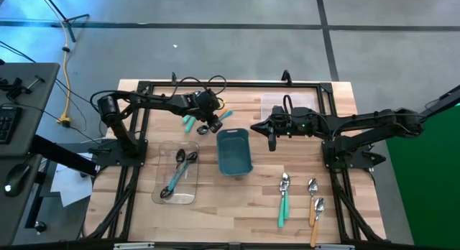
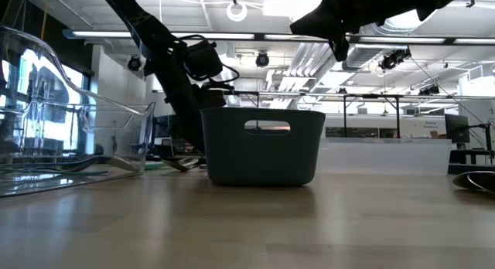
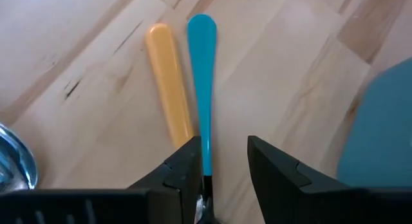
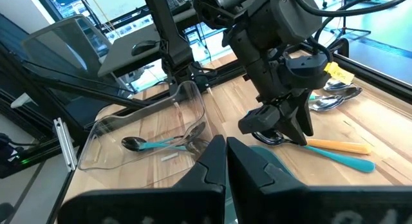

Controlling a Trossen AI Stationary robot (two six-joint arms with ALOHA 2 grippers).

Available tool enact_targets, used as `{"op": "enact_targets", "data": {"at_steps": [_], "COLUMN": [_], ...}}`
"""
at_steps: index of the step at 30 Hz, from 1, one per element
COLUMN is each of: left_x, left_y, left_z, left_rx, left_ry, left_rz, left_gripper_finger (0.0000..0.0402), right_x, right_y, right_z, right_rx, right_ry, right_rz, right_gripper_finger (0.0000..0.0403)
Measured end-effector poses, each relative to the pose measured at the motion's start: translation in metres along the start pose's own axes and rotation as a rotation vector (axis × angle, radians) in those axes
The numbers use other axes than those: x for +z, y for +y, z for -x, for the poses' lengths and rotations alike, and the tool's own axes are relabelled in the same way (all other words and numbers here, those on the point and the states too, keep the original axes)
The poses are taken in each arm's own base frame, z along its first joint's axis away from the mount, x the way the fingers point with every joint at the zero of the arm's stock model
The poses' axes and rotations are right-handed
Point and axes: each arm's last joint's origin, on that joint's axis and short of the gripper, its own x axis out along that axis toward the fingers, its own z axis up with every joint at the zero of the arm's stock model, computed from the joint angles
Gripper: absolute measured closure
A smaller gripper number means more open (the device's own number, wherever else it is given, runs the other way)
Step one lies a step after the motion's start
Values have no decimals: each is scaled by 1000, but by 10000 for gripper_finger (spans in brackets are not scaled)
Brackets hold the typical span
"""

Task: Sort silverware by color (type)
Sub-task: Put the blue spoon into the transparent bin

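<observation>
A teal-handled spoon (image 3: pixel 201 56) and an orange-handled spoon (image 3: pixel 166 76) lie side by side on the wooden table, just beyond the teal bin's (image 1: pixel 233 151) far left corner. My left gripper (image 3: pixel 224 147) stands open low over them, slanting down. The teal handle runs between its fingers and the orange handle passes under one finger. In the right wrist view a spoon bowl shows beside the left gripper's fingers. My right gripper (image 4: pixel 225 166) is shut and holds nothing. It hovers (image 1: pixel 272 133) in the air by the bin's far right corner. My left gripper's open fingers stand on either side of the teal spoon's handle (image 3: pixel 206 153), which lies flat on the table close to one finger (image 3: pixel 187 163). I cannot tell whether that finger touches the teal or the orange handle.
A clear tray (image 1: pixel 178 174) at the near left holds a teal-handled and dark spoons. A second clear tray (image 1: pixel 287 103) sits at the far right. Teal-handled (image 1: pixel 284 196) and orange-handled (image 1: pixel 315 207) spoons lie near the right front. Shiny spoons (image 4: pixel 331 102) lie beyond the left gripper.
</observation>
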Motion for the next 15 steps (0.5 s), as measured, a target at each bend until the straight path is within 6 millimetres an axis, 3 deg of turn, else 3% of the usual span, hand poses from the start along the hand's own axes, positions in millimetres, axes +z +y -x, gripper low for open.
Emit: {"op": "enact_targets", "data": {"at_steps": [7, 15], "left_x": [-12, -16], "left_y": [-2, 20], "left_z": [4, 34], "left_rx": [-16, 42], "left_ry": [124, 212], "left_rz": [-29, 56], "left_gripper_finger": [284, 284], "right_x": [0, -3], "right_y": [0, -1], "right_z": [0, -4], "right_rx": [0, -26], "right_ry": [0, 6], "right_rz": [0, 3], "right_gripper_finger": [403, 403]}}
